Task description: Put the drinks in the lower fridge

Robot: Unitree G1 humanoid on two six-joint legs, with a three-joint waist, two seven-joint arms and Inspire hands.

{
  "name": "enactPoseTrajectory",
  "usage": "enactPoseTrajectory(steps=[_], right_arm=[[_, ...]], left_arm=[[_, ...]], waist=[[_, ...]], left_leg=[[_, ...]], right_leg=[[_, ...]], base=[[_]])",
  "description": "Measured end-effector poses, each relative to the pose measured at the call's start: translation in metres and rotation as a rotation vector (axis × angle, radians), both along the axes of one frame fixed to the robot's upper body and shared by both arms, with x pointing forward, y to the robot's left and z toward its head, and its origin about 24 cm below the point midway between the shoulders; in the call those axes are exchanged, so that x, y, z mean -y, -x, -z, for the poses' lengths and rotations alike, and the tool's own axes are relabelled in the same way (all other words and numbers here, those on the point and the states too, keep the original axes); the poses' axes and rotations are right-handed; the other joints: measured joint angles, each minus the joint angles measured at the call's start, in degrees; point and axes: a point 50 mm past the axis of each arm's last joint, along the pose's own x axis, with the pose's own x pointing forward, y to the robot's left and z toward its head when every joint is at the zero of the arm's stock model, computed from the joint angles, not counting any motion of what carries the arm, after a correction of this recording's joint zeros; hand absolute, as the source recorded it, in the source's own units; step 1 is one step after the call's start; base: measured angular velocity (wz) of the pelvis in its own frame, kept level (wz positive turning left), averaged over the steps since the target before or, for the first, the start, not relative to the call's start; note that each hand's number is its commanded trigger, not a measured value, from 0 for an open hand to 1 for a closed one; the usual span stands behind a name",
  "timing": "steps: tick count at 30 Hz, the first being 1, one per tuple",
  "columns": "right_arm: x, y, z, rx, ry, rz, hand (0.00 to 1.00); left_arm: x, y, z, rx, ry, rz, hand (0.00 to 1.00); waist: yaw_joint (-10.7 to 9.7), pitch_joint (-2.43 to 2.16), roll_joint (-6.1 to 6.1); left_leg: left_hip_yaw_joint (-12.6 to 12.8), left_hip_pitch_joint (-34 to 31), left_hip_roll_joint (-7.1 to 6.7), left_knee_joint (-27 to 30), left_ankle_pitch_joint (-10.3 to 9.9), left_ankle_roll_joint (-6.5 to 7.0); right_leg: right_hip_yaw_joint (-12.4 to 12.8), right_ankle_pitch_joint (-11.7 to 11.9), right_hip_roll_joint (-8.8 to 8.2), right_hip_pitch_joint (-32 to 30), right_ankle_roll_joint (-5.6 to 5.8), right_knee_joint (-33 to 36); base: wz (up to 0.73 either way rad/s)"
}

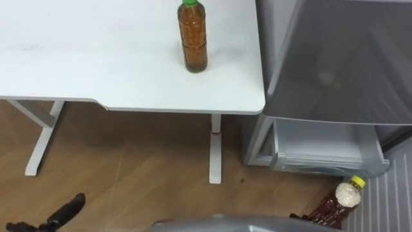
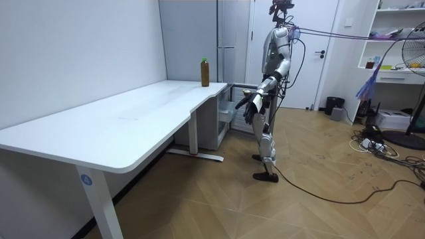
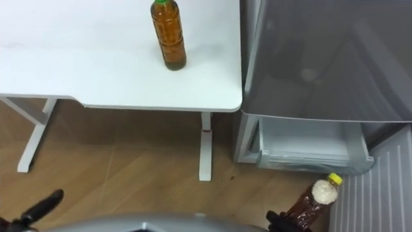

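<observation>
I stood at the end of the long white rectangular table (image 1: pixel 96 58), beside the tall grey metal fridge (image 1: pixel 335 58) that was just to the right of the table's edge. The fridge's pale grey lower drawer (image 1: pixel 322 151) was pulled out toward me, under the closed upper front.

My right hand (image 3: pixel 275 222) showed at the bottom of the eye views, low and in front of that drawer. Its dark fingers were curled round the lower body of a brown plastic drink bottle with a yellow cap (image 1: pixel 338 203). The bottle was off the floor and tilted, with its cap pointing up toward the drawer's front edge. It was near the drawer but outside it. Most of this hand was cut off by the frame, so I could see little beyond the fingers on the bottle.

My left hand (image 1: pixel 61 216) was down at the lower left over the wooden floor (image 1: pixel 129 174), well apart from the table's white legs. Its fingers were stretched out straight and held nothing.

The second drink, a brown plastic bottle with a green cap (image 1: pixel 192 38), stood upright on the table, near the edge by the fridge and well apart from both my hands.
</observation>
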Motion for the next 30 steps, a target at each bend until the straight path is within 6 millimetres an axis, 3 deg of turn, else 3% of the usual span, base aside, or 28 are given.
enactPoseTrajectory(steps=[4,7,12,15,21,24,30], right_arm=[[-0.001,-0.007,0.000,0.009,0.003,0.003,1.00],[0.000,-0.016,0.000,0.027,0.005,-0.001,1.00],[-0.004,-0.043,-0.002,0.111,-0.023,0.055,1.00],[-0.005,-0.056,-0.004,0.171,-0.040,0.095,1.00],[-0.007,-0.071,-0.008,0.258,-0.096,0.243,1.00],[-0.006,-0.077,-0.009,0.295,-0.126,0.342,1.00],[-0.004,-0.089,-0.014,0.371,-0.154,0.445,1.00]], left_arm=[[0.012,0.030,0.012,-0.130,0.088,0.038,0.00],[0.022,0.041,0.016,-0.219,0.133,0.204,0.00],[0.038,0.023,0.024,-0.316,0.181,0.581,0.00],[0.044,0.008,0.026,-0.303,0.204,0.691,0.00],[0.049,-0.006,0.028,-0.272,0.249,0.769,0.00],[0.050,0.000,0.030,-0.288,0.283,0.773,0.00],[0.054,0.004,0.032,-0.303,0.326,0.792,0.00]], waist=[[-0.4,0.02,0.03],[-1.2,0.02,-0.15],[-3.2,-0.11,-0.42],[-4.3,-0.12,-0.51],[-4.6,-0.02,-1.19],[-4.7,0.38,-1.61],[-4.1,0.55,-0.81]], left_leg=[[0.6,0.4,0.02,-0.2,0.0,0.00],[0.8,0.2,-0.03,-0.2,0.0,0.03],[0.5,-1.7,-0.15,0.6,0.0,0.06],[0.8,-1.7,-0.18,0.8,0.0,0.07],[1.5,-1.8,-0.33,0.7,0.0,0.07],[1.5,-1.9,-0.32,0.7,0.0,0.07],[1.9,-2.5,-0.19,0.8,0.0,0.07]], right_leg=[[0.7,0.0,0.07,-0.1,0.03,0.7],[0.9,0.0,0.04,-0.5,0.07,0.7],[0.3,0.0,-0.16,-1.6,0.06,0.8],[0.6,0.0,-0.21,-1.9,0.10,0.7],[0.9,0.0,-0.29,-2.0,0.21,0.7],[0.8,0.0,-0.17,-1.7,0.28,-0.1],[1.4,0.0,0.08,-2.6,0.26,-0.2]], base=[[-0.08],[-0.03],[0.03],[-0.01],[-0.07],[0.00],[-0.05]])
